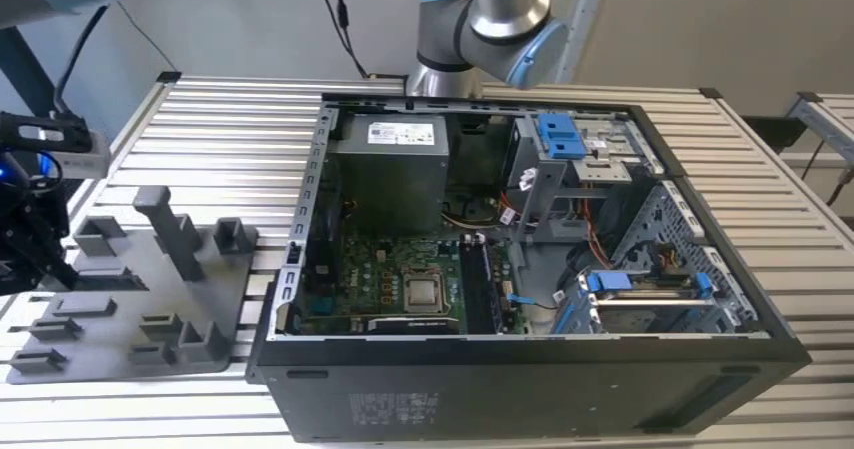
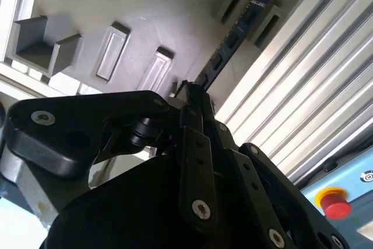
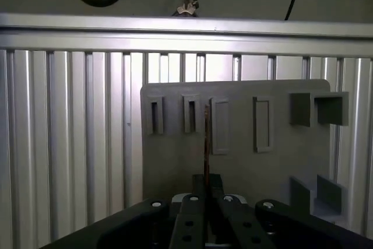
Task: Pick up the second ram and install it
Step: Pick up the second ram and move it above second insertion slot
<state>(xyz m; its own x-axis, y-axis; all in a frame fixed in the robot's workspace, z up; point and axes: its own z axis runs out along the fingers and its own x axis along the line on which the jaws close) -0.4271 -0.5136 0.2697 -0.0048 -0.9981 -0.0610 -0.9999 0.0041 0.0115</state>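
The tool (image 2: 187, 94) is pinched shut on one end of the second ram (image 2: 224, 45), a thin dark board that sticks straight out past its tips. Just beyond the board lies the grey holder plate (image 2: 145, 16) with its slots, resting on the slatted tabletop (image 2: 303, 86).

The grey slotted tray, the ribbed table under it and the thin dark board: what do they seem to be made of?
The grey tray: probably plastic, matt, uniform grey with moulded slots. The table: likely aluminium, pale ribbed slats with a soft metallic sheen. The second ram: looks like circuit board, dark and thin, with small chips along it.
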